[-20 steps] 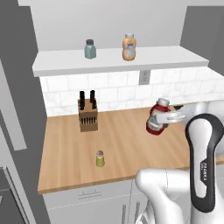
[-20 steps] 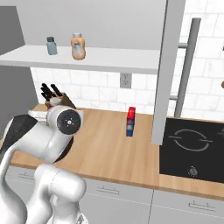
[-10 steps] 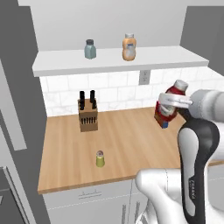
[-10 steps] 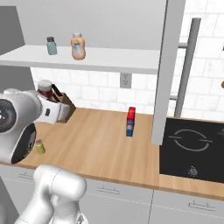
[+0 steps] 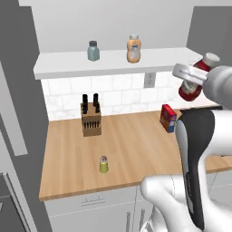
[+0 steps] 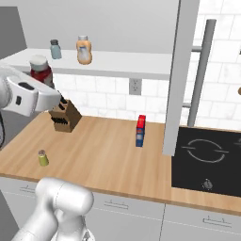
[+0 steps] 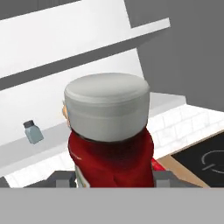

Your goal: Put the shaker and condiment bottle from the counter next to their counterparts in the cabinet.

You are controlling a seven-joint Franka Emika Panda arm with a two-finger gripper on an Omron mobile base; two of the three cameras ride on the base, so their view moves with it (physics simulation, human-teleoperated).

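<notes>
The red condiment bottle [image 5: 190,92] with its white cap hangs tilted in the air at the right end of the cabinet shelf [image 5: 113,64], with my gripper [image 5: 192,78] shut on its body. In the hand view its cap [image 7: 107,107] is close up and the fingertips [image 7: 162,177] flank the red body. The yellow-green shaker [image 5: 103,164] stands on the wooden counter [image 5: 131,149] near the front edge. On the shelf stand the counterparts, a blue-grey shaker [image 5: 93,50] and a pale orange bottle [image 5: 133,49]. From the right base view, the held bottle [image 6: 41,74] is in front of the shelf's left end.
A knife block [image 5: 90,120] stands at the back of the counter, and a small red and blue box [image 5: 168,118] to its right. A black stovetop [image 6: 207,155] lies beyond a grey upright panel [image 6: 181,75]. The shelf has free room right of the orange bottle.
The arm has lifted the condiment bottle from just above the counter up to shelf height, further right in the left base view. The shaker and shelf items stayed put.
</notes>
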